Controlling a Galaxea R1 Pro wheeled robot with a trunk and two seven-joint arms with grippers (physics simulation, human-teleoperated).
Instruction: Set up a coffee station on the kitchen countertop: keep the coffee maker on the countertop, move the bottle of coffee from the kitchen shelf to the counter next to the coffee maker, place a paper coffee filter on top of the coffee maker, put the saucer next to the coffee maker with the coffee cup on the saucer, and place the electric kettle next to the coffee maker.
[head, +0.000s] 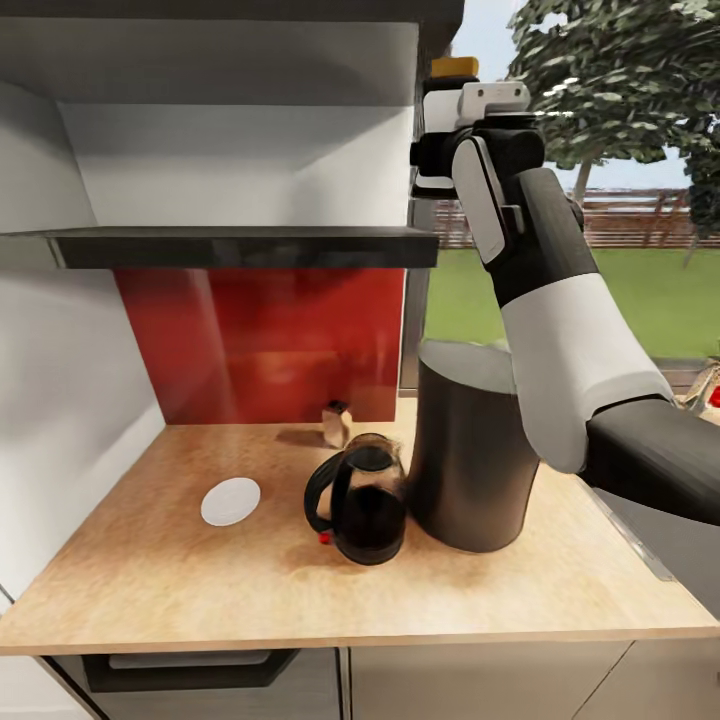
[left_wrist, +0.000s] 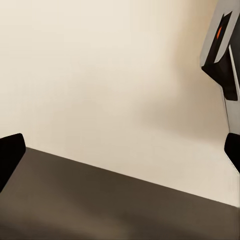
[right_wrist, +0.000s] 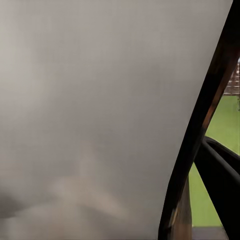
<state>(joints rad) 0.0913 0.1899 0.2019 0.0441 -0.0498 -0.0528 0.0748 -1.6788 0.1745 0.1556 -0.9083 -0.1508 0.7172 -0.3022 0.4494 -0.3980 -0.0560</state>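
Observation:
On the kitchen countertop (head: 180, 580) the tall dark grey coffee maker (head: 470, 470) stands with the dark glass electric kettle (head: 362, 505) touching its left side. Further left lies the white saucer (head: 230, 501). Behind the kettle stands a small tan thing (head: 336, 424); I cannot tell whether it is the coffee cup or the paper coffee filter. My right gripper (head: 440, 150) is raised at the right end of the kitchen shelf (head: 240, 246), at the bottle of coffee (head: 453, 68), whose yellow cap shows above it. Its grip is hidden. My left gripper (left_wrist: 120, 150) is open.
A red backsplash (head: 260, 340) and white walls close off the counter's back and left. A thicker upper board (head: 210, 60) hangs above the shelf. A window with lawn and a fence (head: 640, 300) is at the right. Grey drawer fronts (head: 480, 685) run under the counter.

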